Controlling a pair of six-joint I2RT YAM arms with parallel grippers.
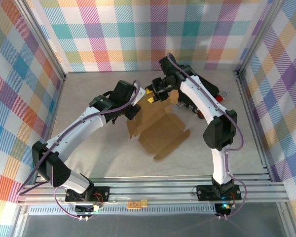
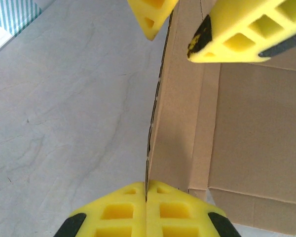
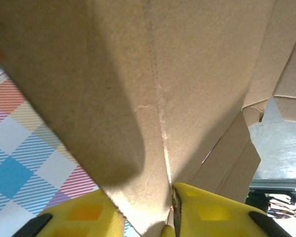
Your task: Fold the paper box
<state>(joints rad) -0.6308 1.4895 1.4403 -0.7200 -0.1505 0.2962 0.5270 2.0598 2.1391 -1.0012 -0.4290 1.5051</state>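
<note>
Nearest to the arm bases, the left gripper (image 2: 146, 197) is clenched on the top edge of one raised wall (image 2: 177, 123) of the paper box (image 1: 160, 131); its two yellow fingers meet on the thin cardboard with no gap between them. The box stands in the middle of the table (image 1: 89, 148), between the two arms, half formed: this wall stands up, while a wide flap at the near right side lies flat. The long axis of the held wall runs from near left to far right, straight from one gripper to the other. At its far end the right gripper (image 2: 170, 42) sits astride the same edge, one finger outside and one inside, and they stand apart, so I judge it released and not pressing the cardboard. The coming fold turns, I think, on this line: the left arm holds the near end, the right arm is nearer to the far corner. The inside of the box shows bare cardboard. Farther, at the far right, lies a black case (image 1: 207, 91), partly under the right arm; what it contains I cannot tell.
</note>
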